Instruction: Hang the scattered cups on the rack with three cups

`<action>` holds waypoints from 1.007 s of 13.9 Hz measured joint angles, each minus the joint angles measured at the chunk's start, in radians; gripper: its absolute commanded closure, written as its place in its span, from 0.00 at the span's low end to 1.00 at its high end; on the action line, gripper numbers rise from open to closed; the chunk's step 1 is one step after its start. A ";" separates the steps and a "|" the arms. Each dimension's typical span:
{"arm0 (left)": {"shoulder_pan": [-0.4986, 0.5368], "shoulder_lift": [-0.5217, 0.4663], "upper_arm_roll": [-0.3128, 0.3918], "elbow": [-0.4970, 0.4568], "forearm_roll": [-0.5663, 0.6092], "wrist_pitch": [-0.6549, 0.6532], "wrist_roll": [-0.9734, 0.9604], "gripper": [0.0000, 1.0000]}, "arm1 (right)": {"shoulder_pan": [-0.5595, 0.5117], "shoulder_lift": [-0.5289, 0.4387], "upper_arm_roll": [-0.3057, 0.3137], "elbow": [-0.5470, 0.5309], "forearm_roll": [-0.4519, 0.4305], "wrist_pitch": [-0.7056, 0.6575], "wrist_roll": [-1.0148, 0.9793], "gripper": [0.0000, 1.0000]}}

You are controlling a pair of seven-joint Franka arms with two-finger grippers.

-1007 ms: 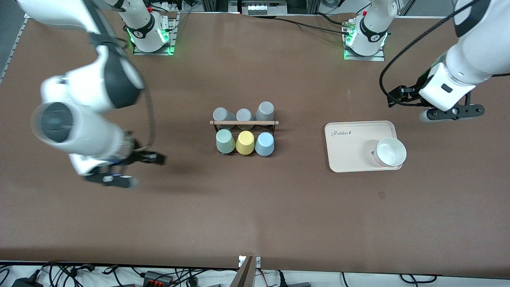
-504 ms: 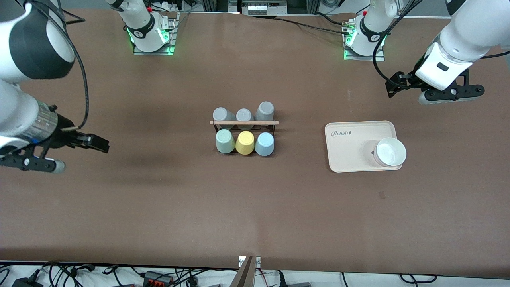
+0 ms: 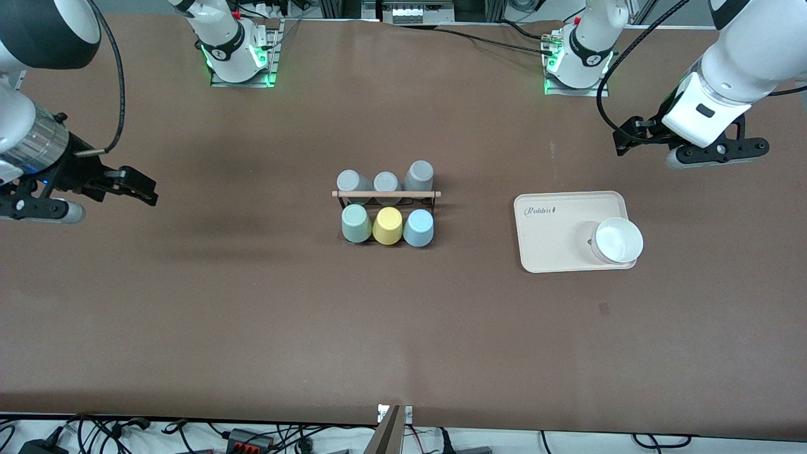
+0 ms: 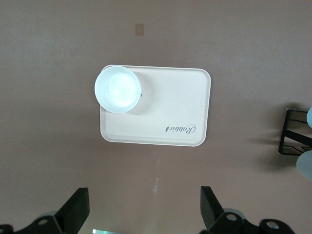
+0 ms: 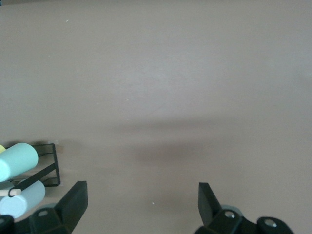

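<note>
The black wire rack (image 3: pixel 386 195) with its wooden rod stands mid-table. The mint green cup (image 3: pixel 356 223) and the light blue cup (image 3: pixel 418 227) sit on its nearer row, with a yellow cup (image 3: pixel 388 226) between them. Three grey cups (image 3: pixel 386 182) fill the farther row. My right gripper (image 3: pixel 38 210) is open and empty, up in the air over bare table at the right arm's end. Its wrist view shows the rack's end (image 5: pixel 51 165) and the mint cup (image 5: pixel 19 158). My left gripper (image 3: pixel 715 153) is open and empty over bare table by the tray.
A beige tray (image 3: pixel 555 233) lies toward the left arm's end, with a white bowl (image 3: pixel 618 240) on its corner. Both also show in the left wrist view, the tray (image 4: pixel 185 102) and the bowl (image 4: pixel 117 88). Bare brown table surrounds the rack.
My right arm has swung away from the rack to its own end of the table. My left gripper has shifted a little toward its base.
</note>
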 measured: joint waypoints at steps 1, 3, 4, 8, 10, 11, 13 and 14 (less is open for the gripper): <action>0.000 0.003 0.001 0.005 0.000 0.000 0.000 0.00 | -0.015 -0.014 0.000 -0.008 0.000 0.000 -0.015 0.00; 0.000 0.010 0.004 0.020 0.000 0.000 -0.001 0.00 | -0.030 -0.028 0.000 -0.018 0.000 -0.004 -0.026 0.00; 0.000 0.018 0.007 0.030 0.000 0.000 -0.001 0.00 | -0.025 -0.029 -0.001 -0.019 0.000 -0.007 -0.026 0.00; 0.012 0.056 0.022 0.081 0.000 -0.062 -0.001 0.00 | 0.127 -0.038 -0.134 -0.018 0.001 -0.010 0.024 0.00; 0.012 0.061 0.024 0.089 0.000 -0.106 -0.002 0.00 | 0.148 -0.043 -0.153 -0.018 0.001 -0.024 0.053 0.00; 0.013 0.061 0.024 0.090 -0.007 -0.122 -0.016 0.00 | 0.150 -0.046 -0.155 -0.019 0.001 -0.030 0.060 0.00; 0.017 0.061 0.025 0.092 -0.046 -0.136 -0.063 0.00 | 0.163 -0.055 -0.171 -0.032 0.002 -0.029 0.065 0.00; 0.020 0.061 0.025 0.093 -0.051 -0.137 -0.068 0.00 | 0.167 -0.070 -0.181 -0.057 0.005 -0.011 0.065 0.00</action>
